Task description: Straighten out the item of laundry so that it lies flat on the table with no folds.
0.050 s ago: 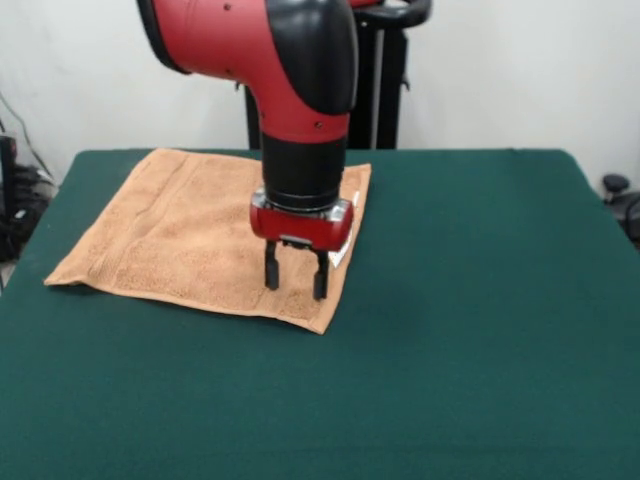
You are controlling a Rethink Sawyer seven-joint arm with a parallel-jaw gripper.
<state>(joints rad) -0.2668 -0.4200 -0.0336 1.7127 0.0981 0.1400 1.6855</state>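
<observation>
The towel (190, 235) is laid on the counter (470, 330), in the far left part of the green cover. It is spread almost flat, roughly square, and is turned so that its edges run at a slant to the counter's edges. Its far edge is located close to the counter's far edge. A woven band is seen running along the towel's left side. The towel's left corner appears slightly lifted or folded under, with a thin shadow beneath it. A white tag (342, 252) is seen at the towel's right edge, partly hidden behind the hand.

The arm (290, 80) is brought down from above the towel, with its red and black housing held over the towel's far right part. The hand (294, 282) is positioned over the towel's right portion, near the right edge and just beside the tag. The two black fingers (271, 270) are pointed straight down and are held apart, with a clear gap between them; nothing is gripped. The fingertips are seen at or just above the cloth; contact cannot be confirmed from this view.

The part of the counter to the right of the towel and the part nearer than it are shown as bare green cover.
</observation>
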